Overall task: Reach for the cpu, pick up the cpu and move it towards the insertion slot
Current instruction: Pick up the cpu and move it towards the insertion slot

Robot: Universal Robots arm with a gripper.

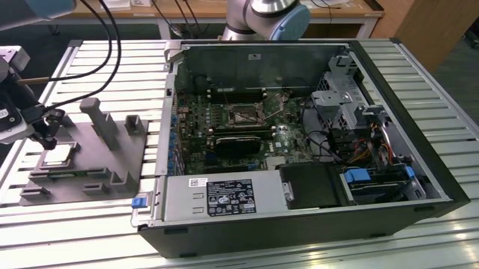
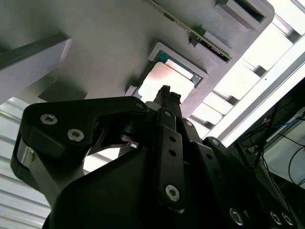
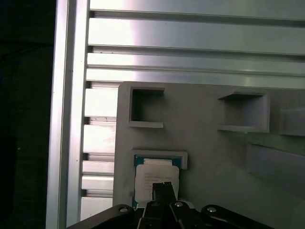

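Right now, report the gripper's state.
Gripper: closed, holding nothing, poised over the cpu, which lies in its nest in the grey fixture.

A ribbed aluminium counter (image 1: 112,61) is catching bright light along its slats; behind it, a wooden desk (image 1: 337,12) and a brown wooden panel (image 1: 427,22) are standing.

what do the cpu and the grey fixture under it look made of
The cpu: likely a metal lid, pale silvery and reflective, on a thin greenish board rim. The fixture: probably plastic, matte uniform grey with no shine.
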